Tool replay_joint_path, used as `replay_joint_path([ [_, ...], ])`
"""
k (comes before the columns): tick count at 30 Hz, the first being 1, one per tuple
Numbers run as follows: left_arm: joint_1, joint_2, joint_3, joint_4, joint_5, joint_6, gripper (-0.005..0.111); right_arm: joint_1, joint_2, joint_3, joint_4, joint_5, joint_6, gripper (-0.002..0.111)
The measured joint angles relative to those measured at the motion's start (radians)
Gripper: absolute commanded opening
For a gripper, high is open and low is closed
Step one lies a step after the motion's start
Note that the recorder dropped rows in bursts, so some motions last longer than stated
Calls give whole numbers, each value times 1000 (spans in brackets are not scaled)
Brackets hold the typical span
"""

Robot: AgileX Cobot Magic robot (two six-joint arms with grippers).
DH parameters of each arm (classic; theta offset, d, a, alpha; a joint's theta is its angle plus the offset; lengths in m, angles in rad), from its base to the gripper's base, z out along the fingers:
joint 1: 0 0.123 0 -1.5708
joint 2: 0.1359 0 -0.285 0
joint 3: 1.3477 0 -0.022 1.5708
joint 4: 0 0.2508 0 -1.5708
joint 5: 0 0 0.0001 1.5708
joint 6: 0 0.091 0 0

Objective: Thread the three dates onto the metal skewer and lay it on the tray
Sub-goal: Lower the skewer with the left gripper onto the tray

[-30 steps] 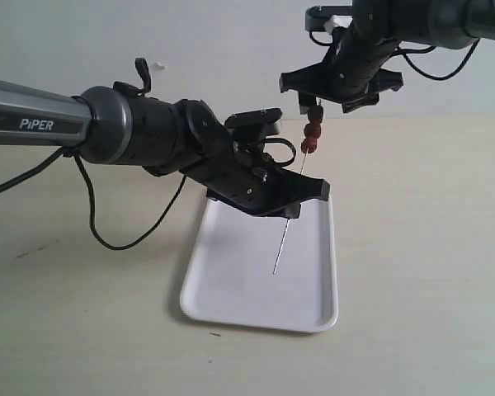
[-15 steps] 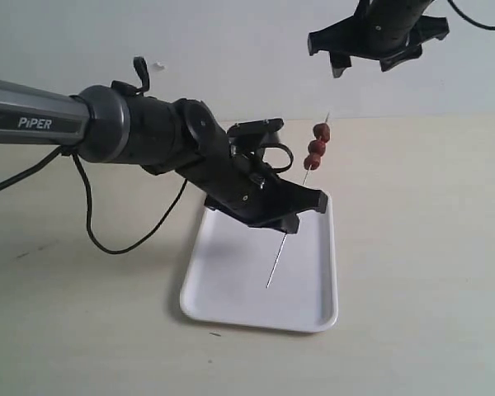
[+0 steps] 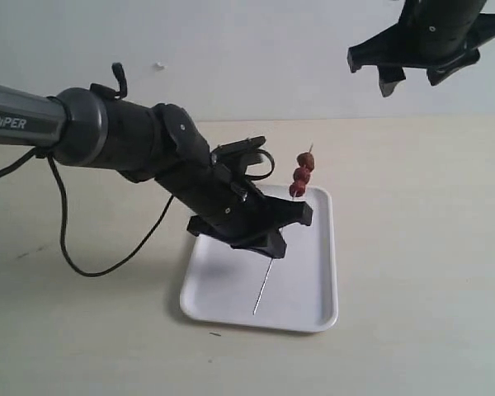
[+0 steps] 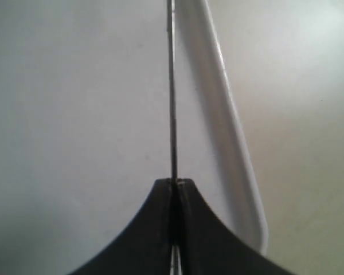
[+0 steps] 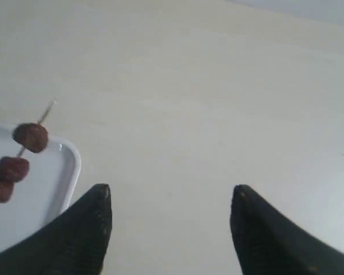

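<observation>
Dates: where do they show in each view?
Exterior: dates mid-frame, near the skewer's top end, by the tray's far corner.
Left wrist: absent; only skewer in the shut left claw.
Right wrist: dates over the tray corner.
Shared landmark: white tray rim.

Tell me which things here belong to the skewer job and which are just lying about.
Belong to the job:
- skewer, clamped in the shut left gripper
- three dates, threaded near its upper end
- tray, below the skewer
- right gripper, open and empty, raised high

Just lying about:
- black cable, hanging in a loop from the left arm
</observation>
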Motion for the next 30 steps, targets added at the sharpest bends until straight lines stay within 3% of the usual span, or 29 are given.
replay_joint_path([
  [7,0,-54,128,-58,-37,-2,0,0,-155,217,-21,-112,18,56],
  [13,0,-58,152,-95,-71,-2,0,0,-232,314,-6,-131,22,56],
  [30,0,-46,178,-138,-95,-6,0,0,-286,348,1,-154,22,56],
])
